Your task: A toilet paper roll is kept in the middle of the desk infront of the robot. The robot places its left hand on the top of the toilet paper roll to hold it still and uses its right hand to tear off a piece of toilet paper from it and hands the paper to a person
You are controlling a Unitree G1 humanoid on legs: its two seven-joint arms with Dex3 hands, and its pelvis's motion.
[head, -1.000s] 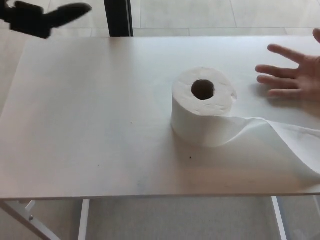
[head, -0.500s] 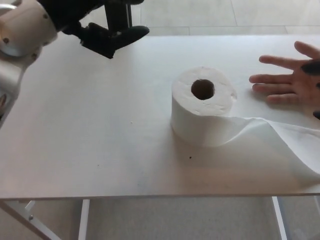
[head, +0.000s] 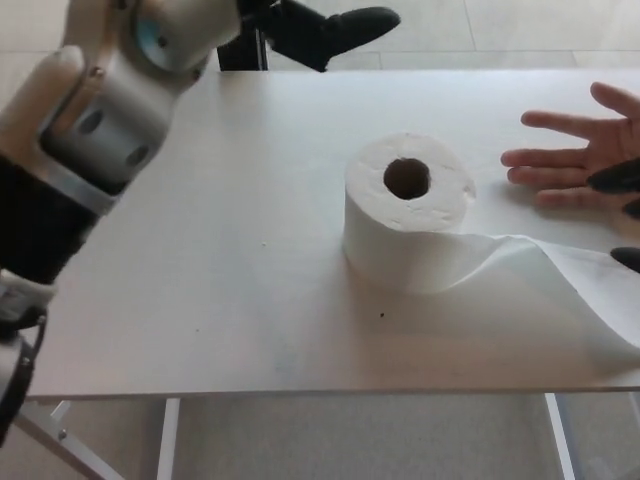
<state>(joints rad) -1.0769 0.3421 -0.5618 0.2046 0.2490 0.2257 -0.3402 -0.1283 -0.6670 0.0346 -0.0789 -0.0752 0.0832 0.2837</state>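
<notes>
Much bare white desk lies open between the near edge and the toilet paper roll, which stands on end right of centre, soft and dimpled, its dark core hole facing up. One loose sheet trails rightward to the desk's right edge. Right hand shows only black fingertips there; I cannot tell its grip. Beyond, a person's hand lies flat, fingers spread. Left hand hovers over the far edge, holding nothing, fingers slightly apart.
</notes>
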